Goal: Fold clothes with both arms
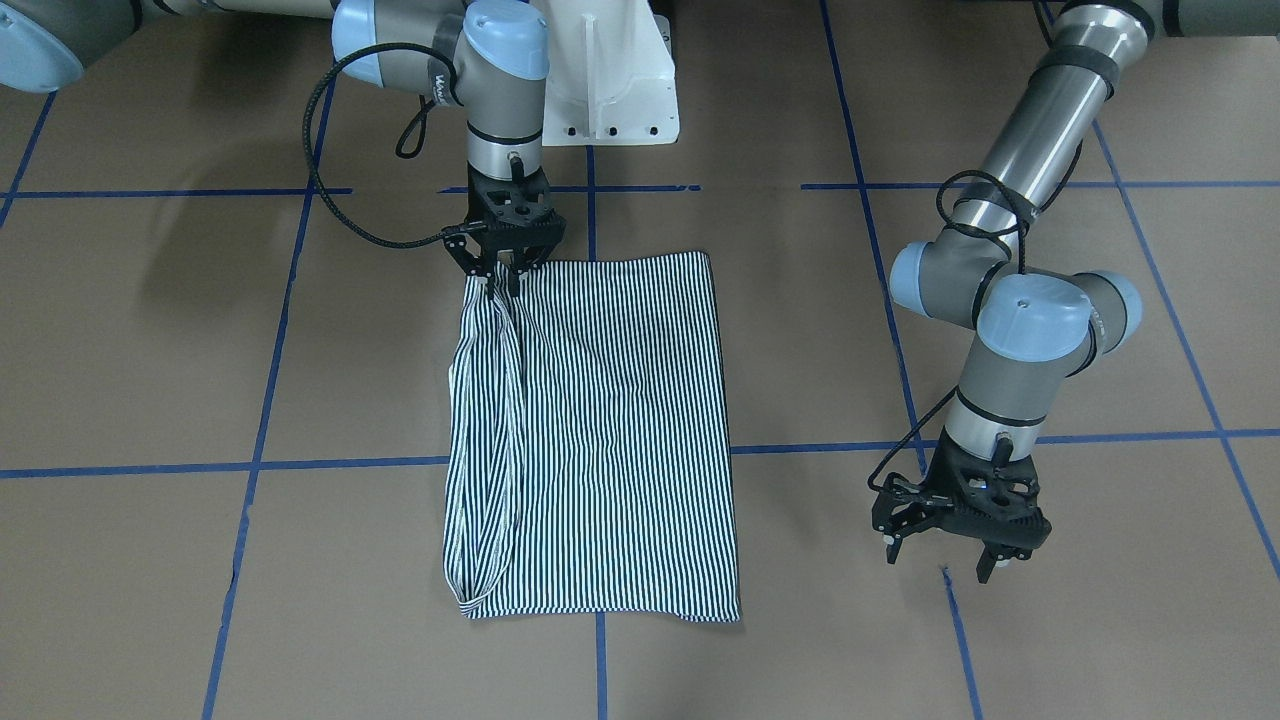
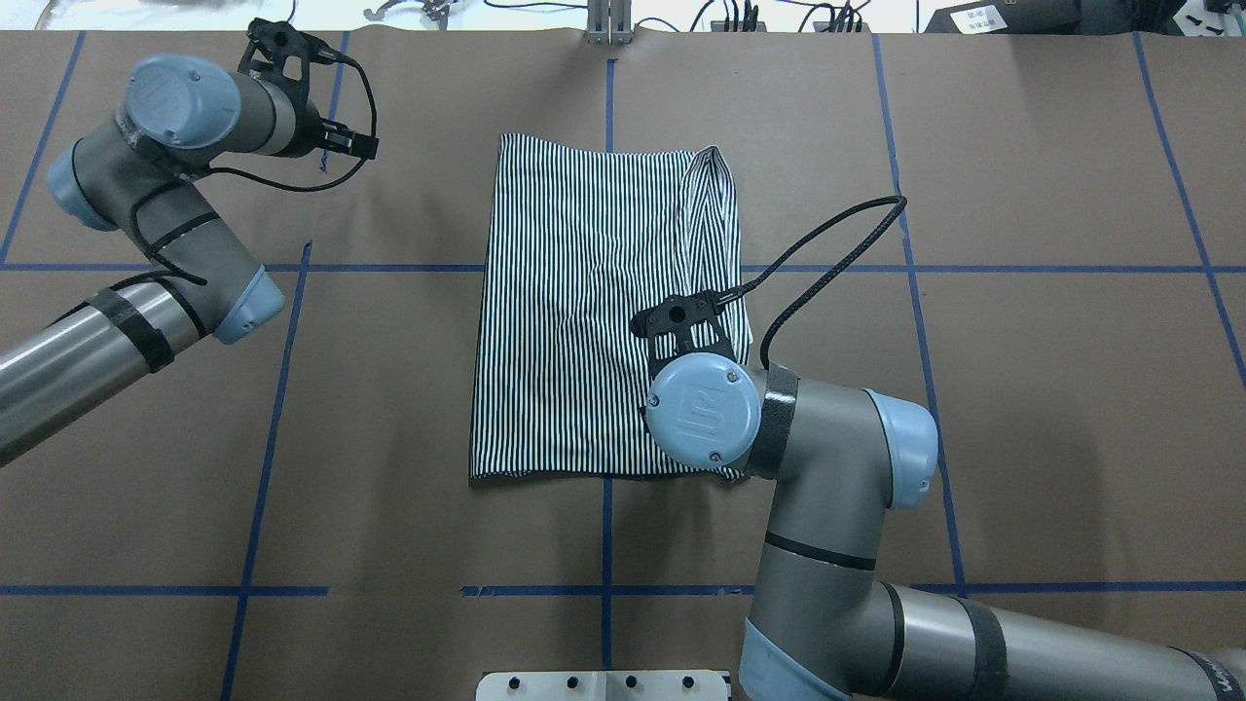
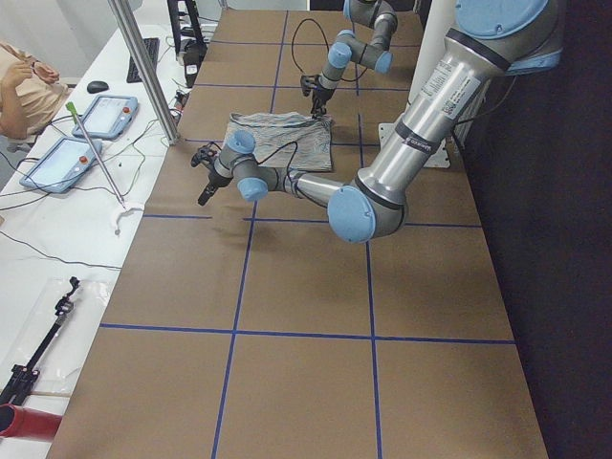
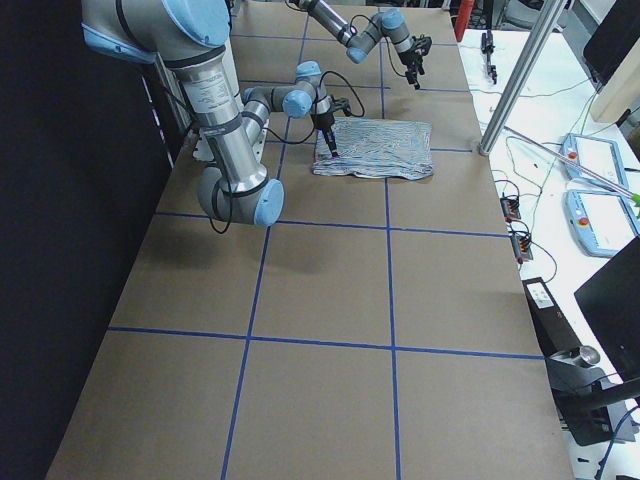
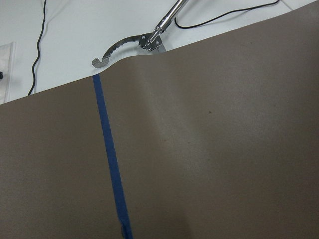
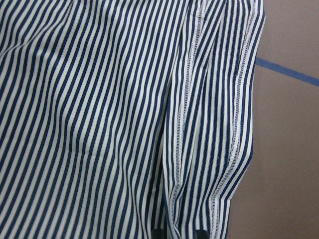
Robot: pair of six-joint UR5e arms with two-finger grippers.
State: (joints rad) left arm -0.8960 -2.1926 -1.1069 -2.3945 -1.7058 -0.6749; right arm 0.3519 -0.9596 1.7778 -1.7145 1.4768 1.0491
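The folded navy-and-white striped polo shirt [image 1: 600,430] lies in the middle of the brown paper table [image 1: 150,350]. In the front view, the black right claw [image 1: 503,272] is closing on its 11 o'clock corner. The black left claw [image 1: 940,565], at 4 o'clock, gapes wide and empty. The shirt looks soft, light and floppy, so grab its corners.

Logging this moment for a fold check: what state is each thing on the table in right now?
shirt: folded into a rectangle, lying flat on the table, with a narrow flap folded over along one long side.
right gripper: partly open, closing on the shirt's corner nearest the robot's base, fabric gathered there.
left gripper: open, empty, over bare table beside the shirt.
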